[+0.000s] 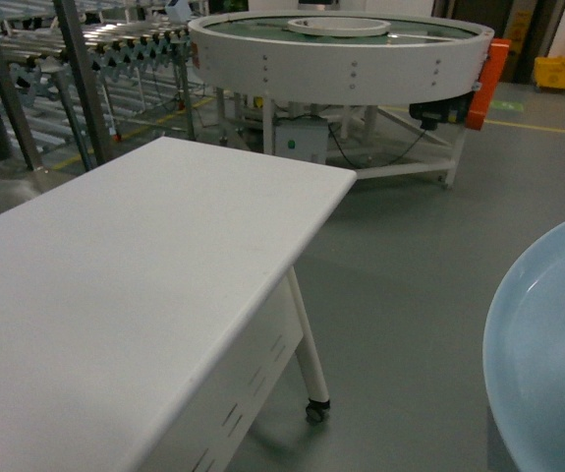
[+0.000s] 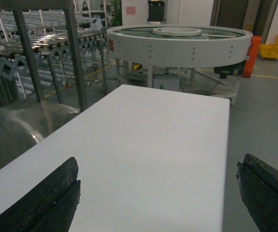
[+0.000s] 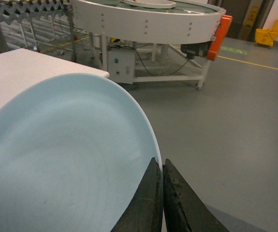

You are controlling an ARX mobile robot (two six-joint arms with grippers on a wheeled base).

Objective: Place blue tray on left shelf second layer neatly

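nearest your right wrist camera, the right gripper [image 3: 162,166] is pinching the rim of the blue tray [image 3: 66,159], its two dark fingers [image 3: 146,203] pressed together with only the thin plastic edge between them. the tray is being carried in the air, filling the lower left of that view, tilted a little, with its pale glossy inside facing the camera. in the head view you are seeing the same tray [image 1: 547,364] at the bottom right corner, hanging over the grey floor [image 1: 429,256], beside the white table [image 1: 135,295] and not resting on it.

your left gripper [image 2: 158,193] is sitting wide open and holding nothing; its two black fingers [image 2: 47,198] are framing the white tabletop [image 2: 148,140] from either side, hovering above it.

as for progress, the pick looks done: you are holding the tray firmly. the placing is not yet done. the shelf is not showing: the grey metal uprights [image 1: 81,74] at the far left of the head view belong to a roller conveyor [image 1: 130,44] rack, and i cannot tell which tier is the second one from here. a round white turntable [image 1: 346,49] is standing straight ahead. judging from this, you are going to need to turn right, bring the shelf into view, and slide the tray in level.
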